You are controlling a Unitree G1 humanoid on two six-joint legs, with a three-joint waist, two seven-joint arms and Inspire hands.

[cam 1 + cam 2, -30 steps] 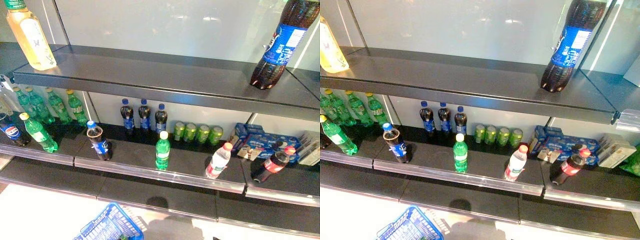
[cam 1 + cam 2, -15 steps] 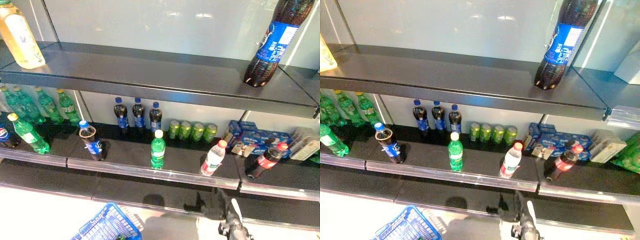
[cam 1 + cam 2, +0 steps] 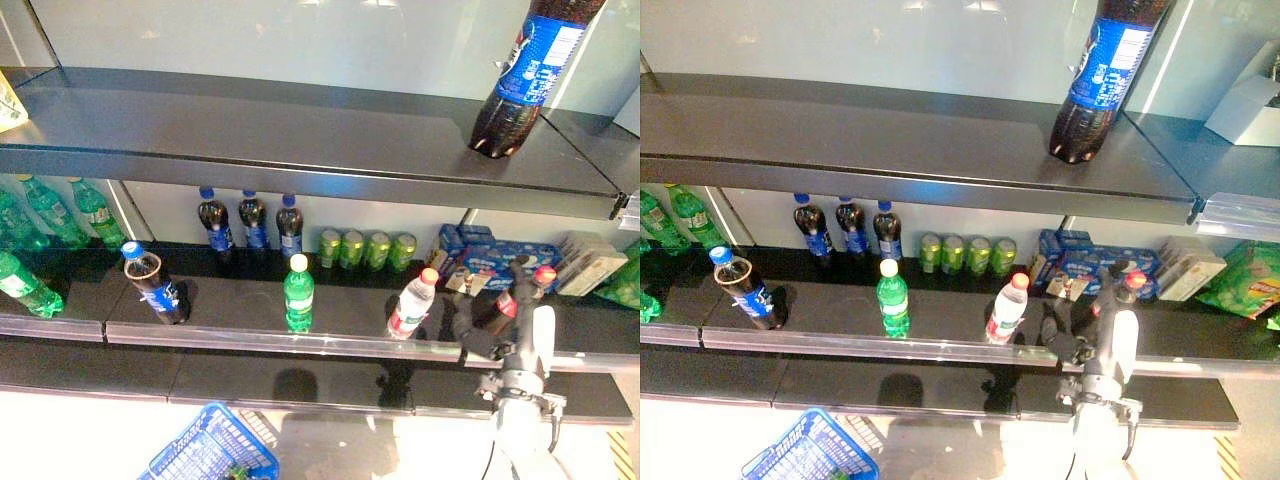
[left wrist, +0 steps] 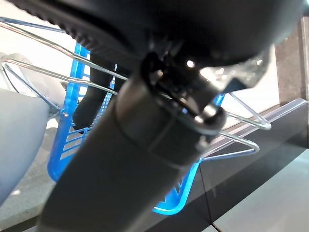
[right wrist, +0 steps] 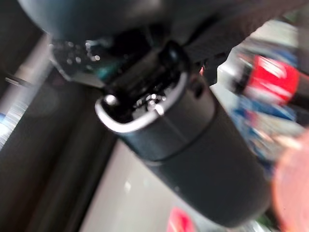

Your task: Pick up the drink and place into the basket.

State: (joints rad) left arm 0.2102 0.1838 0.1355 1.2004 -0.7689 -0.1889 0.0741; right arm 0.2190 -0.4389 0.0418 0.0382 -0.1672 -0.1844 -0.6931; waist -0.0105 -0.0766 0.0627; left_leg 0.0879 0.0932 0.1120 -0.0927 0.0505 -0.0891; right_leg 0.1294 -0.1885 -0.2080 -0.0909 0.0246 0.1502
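Observation:
A small dark cola bottle with a red cap (image 3: 541,275) and red label stands at the right of the middle shelf (image 3: 230,310). My right hand (image 3: 508,325) is raised in front of it, open, with dark fingers (image 3: 466,325) on one side of the bottle and the dark thumb (image 3: 543,335) on the other. I cannot tell whether it touches the bottle. The red label (image 5: 275,79) shows past the hand in the right wrist view. My left hand (image 4: 145,145) is shut on the wire handles (image 4: 241,121) of the blue basket (image 3: 213,455), which hangs low at the left.
On the middle shelf stand a clear bottle with a red cap (image 3: 410,305), a green bottle (image 3: 298,293), a tilted dark bottle (image 3: 155,285), dark bottles (image 3: 250,220) and green cans (image 3: 365,250) at the back, and blue boxes (image 3: 490,250). A large cola bottle (image 3: 520,80) stands on the upper shelf.
My right arm has risen from the bottom edge up to the red-capped cola bottle. The camera has shifted right. The blue basket still hangs at the lower left.

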